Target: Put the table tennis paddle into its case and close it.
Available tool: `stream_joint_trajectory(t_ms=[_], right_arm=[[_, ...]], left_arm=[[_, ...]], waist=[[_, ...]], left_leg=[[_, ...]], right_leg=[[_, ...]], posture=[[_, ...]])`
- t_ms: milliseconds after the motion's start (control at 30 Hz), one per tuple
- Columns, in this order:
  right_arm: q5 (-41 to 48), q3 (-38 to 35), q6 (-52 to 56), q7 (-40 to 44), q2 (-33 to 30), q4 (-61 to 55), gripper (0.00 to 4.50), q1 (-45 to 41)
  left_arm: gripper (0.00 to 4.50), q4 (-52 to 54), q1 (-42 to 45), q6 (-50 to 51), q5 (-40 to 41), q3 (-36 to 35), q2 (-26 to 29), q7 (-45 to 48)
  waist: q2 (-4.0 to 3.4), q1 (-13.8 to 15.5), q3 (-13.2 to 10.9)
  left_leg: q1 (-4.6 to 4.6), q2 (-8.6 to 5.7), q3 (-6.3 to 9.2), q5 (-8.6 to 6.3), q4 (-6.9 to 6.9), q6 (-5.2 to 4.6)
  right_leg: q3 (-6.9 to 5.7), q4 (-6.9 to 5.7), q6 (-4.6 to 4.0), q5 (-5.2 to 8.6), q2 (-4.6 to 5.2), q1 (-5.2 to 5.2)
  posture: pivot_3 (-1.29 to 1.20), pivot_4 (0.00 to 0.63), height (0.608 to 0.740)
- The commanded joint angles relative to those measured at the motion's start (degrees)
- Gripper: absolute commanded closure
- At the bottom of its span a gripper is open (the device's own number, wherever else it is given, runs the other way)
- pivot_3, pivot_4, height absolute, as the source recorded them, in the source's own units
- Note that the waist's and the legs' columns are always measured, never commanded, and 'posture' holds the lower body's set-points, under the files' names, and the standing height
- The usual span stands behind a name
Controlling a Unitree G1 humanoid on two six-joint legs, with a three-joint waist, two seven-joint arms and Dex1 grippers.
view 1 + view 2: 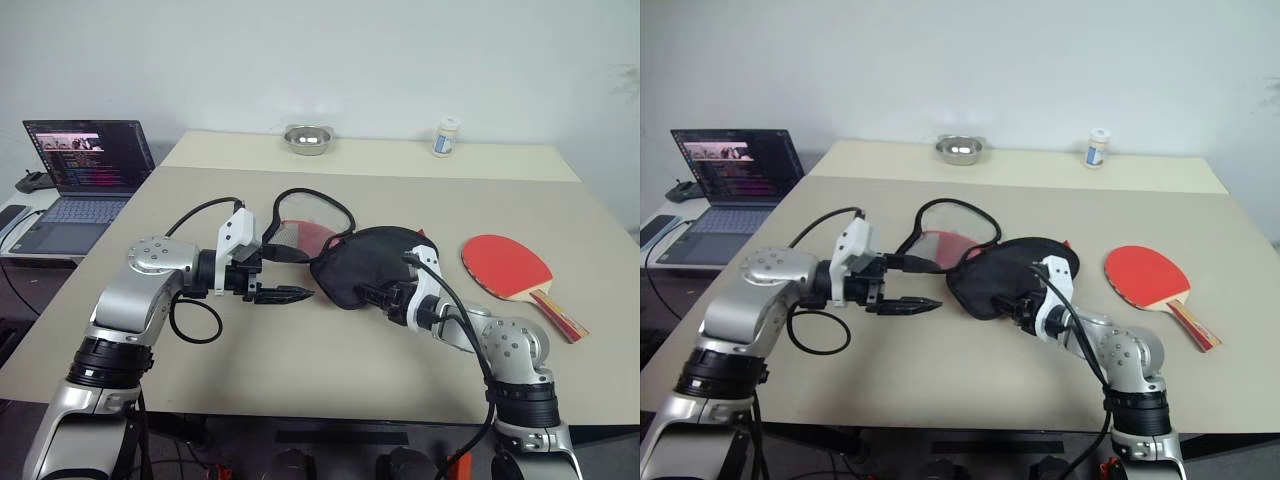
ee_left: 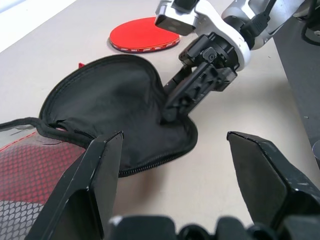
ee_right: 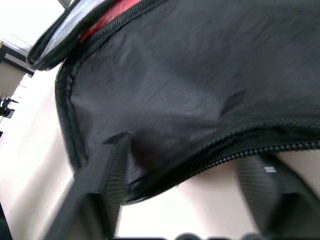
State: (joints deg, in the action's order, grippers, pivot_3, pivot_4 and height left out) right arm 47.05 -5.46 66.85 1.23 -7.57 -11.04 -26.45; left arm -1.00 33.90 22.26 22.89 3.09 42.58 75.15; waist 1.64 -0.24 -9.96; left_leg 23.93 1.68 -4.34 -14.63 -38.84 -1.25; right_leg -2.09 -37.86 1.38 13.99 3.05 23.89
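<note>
case [image 1: 365,262]: lies unzipped near the middle of the table [image 1: 300,370], black fabric half spread flat, clear-and-red half folded out toward the robot's left with its piping looping up.
paddle [image 1: 508,267]: red face up on the table, well apart from the case on the robot's right, handle pointing toward the near right edge.
right gripper [image 2: 167,116]: at the near edge of the black half; one finger presses on the fabric by the zipper, the other sits outside the rim, so the rim lies between them. whether they pinch it i cannot tell.
left gripper [image 1: 285,294]: fingers spread apart, hanging empty just beside the case's left edge, pointing toward it.
laptop [image 1: 85,170]: open on a side desk to the left.
metal bowl [image 1: 308,138]: far edge of the table.
small white bottle [image 1: 446,136]: far edge, right of the bowl.
</note>
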Motion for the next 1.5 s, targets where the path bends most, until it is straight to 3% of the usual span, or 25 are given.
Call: stream_joint_trajectory(t_ms=[33, 200, 267, 400, 533, 1333, 1433, 1500], right_arm=[[0.48, -1.64, 0.53, 1.32, -1.11, -1.44, 2.81, -1.91], [1.74, -3.83, 4.89, 5.83, -9.24, -2.13, 4.48, -3.32], [2.23, -4.22, 6.45, 8.01, -12.69, -2.23, 4.48, -3.39], [1.48, -3.26, 9.27, 16.62, -25.98, -1.48, 4.48, -1.35], [-0.17, -1.27, 8.6, 20.99, -31.53, -0.33, 4.48, -0.38], [-12.08, 3.26, 2.0, 31.08, -34.72, 9.87, 4.48, -5.81], [-12.48, 2.06, 2.1, 30.89, -34.32, 9.48, 3.9, -5.32], [-12.05, 1.08, 2.68, 30.87, -34.22, 8.53, 3.21, -4.96]], left_arm=[[0.88, 2.02, 1.41, 0.3, 1.1, -1.1, -0.07, -0.72], [0.88, 4.03, 1.88, 1.66, 2.09, -0.35, -1.64, -1.51], [0.88, 4.63, 1.9, 2.02, 2.23, -0.07, -2.07, -1.57], [0.88, 5.26, 1.93, 2.28, 2.27, 0.97, -2.93, -1.42], [0.88, 4.82, 2.19, 2.09, 2.2, 1.34, -3.42, -1.46], [0.88, 2.85, 1.8, 0.04, 1.37, 2.13, -3.97, -0.61], [0.88, 2.66, 1.76, -0.26, 1.24, 2.37, -4.11, -0.49], [0.88, 2.53, 1.74, -0.45, 1.18, 2.55, -4.2, -0.42]], waist=[[0.0, 0.0, 0.0], [0.0, 0.16, -0.01], [0.0, 0.13, -0.01], [-0.01, 0.19, -0.02], [0.01, -0.09, -0.02], [0.02, -0.05, -0.04], [0.02, -0.03, -0.04], [0.02, -0.03, -0.04]], left_leg=[[0.0, 0.0, 0.0, 0.0, 0.0, 0.0], [0.03, -0.02, -0.07, 0.0, 0.0, 0.0], [0.07, -0.05, -0.07, 0.0, 0.0, 0.0], [0.1, -0.05, -0.14, -0.01, 0.04, -0.01], [0.09, 0.0, -0.14, -0.01, 0.06, -0.02], [0.08, -0.02, -0.29, -0.01, 0.05, -0.02], [0.08, -0.02, -0.29, -0.01, 0.05, -0.02], [0.08, -0.01, -0.29, -0.01, 0.05, -0.02]], right_leg=[[0.0, 0.0, 0.0, 0.0, 0.0, 0.01], [0.03, -0.04, 0.0, 0.0, 0.0, 0.07], [0.03, 0.0, 0.0, 0.0, 0.0, 0.07], [0.08, 0.01, 0.0, 0.0, 0.0, 0.14], [0.09, 0.04, 0.01, 0.0, -0.01, 0.15], [0.09, 0.04, 0.05, -0.01, -0.08, 0.18], [0.09, 0.04, 0.05, -0.01, -0.07, 0.18], [0.09, 0.03, 0.05, -0.02, -0.07, 0.18]], posture=[[0.0, 0.15, 0.74], [0.0, 0.15, 0.74], [0.0, 0.15, 0.74], [0.0, 0.15, 0.74], [0.0, 0.15, 0.74], [0.0, 0.15, 0.74], [0.0, 0.15, 0.74], [0.0, 0.15, 0.74]])
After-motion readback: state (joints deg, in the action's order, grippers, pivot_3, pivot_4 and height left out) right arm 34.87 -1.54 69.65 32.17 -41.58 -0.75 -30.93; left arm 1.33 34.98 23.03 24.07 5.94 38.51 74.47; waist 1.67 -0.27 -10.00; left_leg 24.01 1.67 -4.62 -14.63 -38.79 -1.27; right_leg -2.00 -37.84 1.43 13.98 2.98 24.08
